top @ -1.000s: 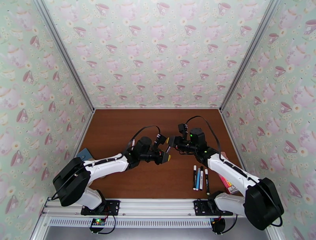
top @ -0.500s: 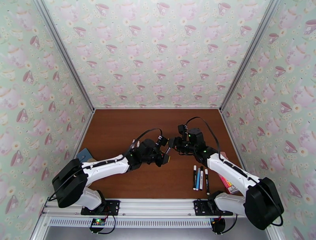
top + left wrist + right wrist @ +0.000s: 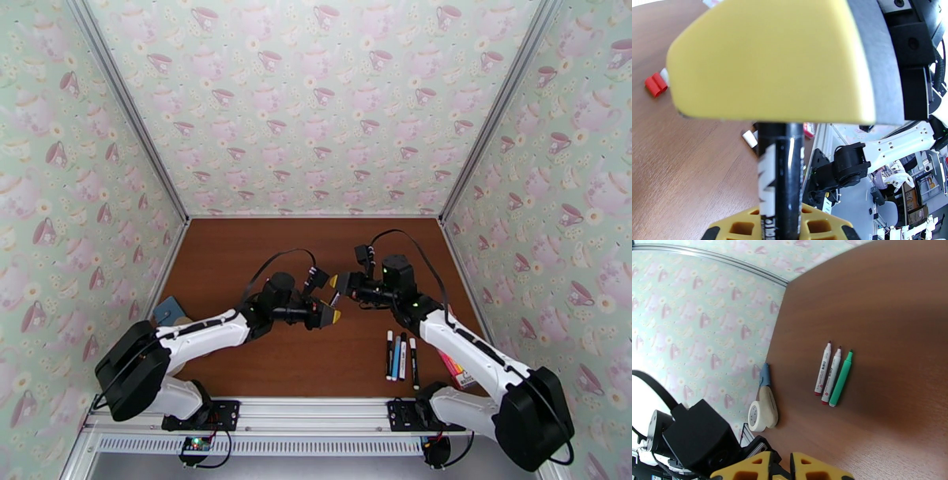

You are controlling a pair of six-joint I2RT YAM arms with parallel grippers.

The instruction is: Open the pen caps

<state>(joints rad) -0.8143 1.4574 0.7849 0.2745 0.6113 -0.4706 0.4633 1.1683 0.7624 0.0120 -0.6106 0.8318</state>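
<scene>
By the near edge of the table, toward its right corner, you have four pens lying side by side. Over mid-table your left gripper is clamped on a black pen. Your right gripper meets the pen's upper end, fingers almost together; whether they pinch anything, you cannot tell. Two red caps and a white cap lie loose on the table. Toward the left edge lie three uncapped pens.

Left arm pulled back leftward, undoing brief push toward right gripper; wrist now farther from it, shoulder link lower-left. Right arm shoulder link dropped slightly toward near edge.
</scene>
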